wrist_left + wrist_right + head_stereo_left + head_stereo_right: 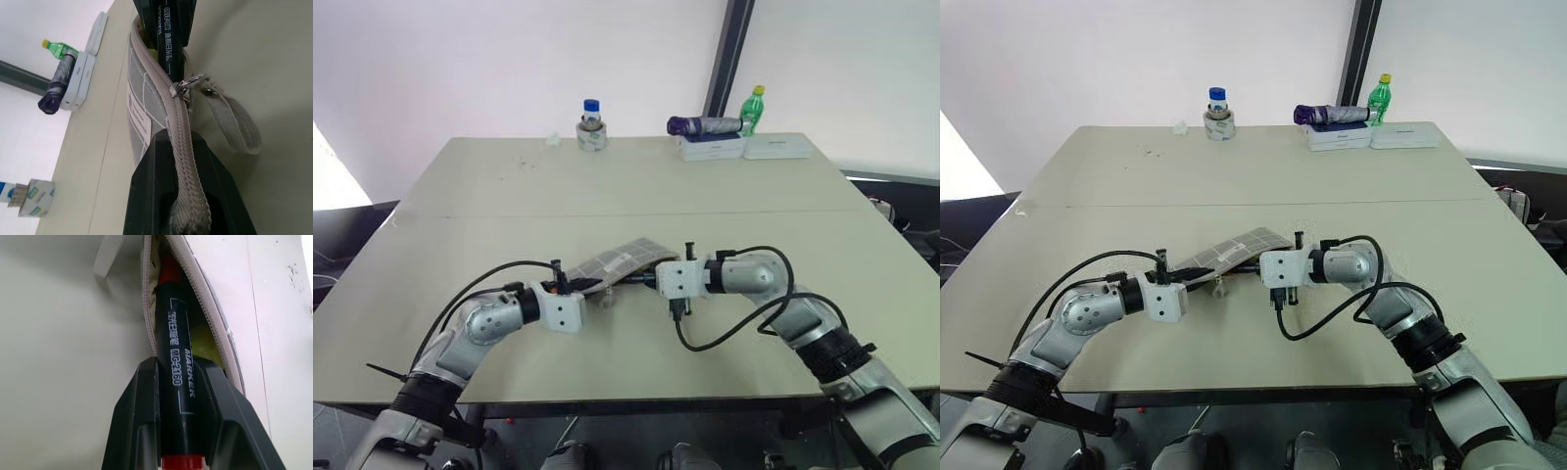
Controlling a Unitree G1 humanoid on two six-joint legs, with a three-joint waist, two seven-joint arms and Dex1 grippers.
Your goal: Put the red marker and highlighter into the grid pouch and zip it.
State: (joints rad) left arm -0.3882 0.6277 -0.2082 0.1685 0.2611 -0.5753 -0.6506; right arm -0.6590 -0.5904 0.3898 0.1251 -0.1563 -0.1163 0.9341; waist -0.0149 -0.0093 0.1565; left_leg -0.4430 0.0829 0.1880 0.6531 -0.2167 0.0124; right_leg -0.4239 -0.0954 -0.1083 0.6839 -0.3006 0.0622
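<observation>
1. Left gripper (594,288): near the front edge of the table (724,196), left of centre. Fingers pressed together on the zipper edge of the grid pouch (619,261), by which the pouch is held with its mouth gaping.
2. Right gripper (644,279): just beside the left one, pointed at the pouch mouth. The red marker (175,367) is pinched between its fingers by the black middle band.
3. Red marker: leading red end already inside the open mouth, between the two zipper rows; the rear red end is behind the fingers. Not yet released.
4. Highlighter (204,343): a yellow shape is seen inside the pouch beside the marker, judged to be this item, already stowed.
5. Zipper pull (182,86): on the near part of the zipper track, with a strap loop alongside; the zipper is undone.
6. Step in hand: insertion of the marker. The next move is judged to call for a push deeper along the pouch, then release, then a grasp on the pull while the edge is held taut.
7. Far edge of the table: tape roll (591,136), folded umbrella (703,125), green bottle (754,108), white boxes (744,147).
</observation>
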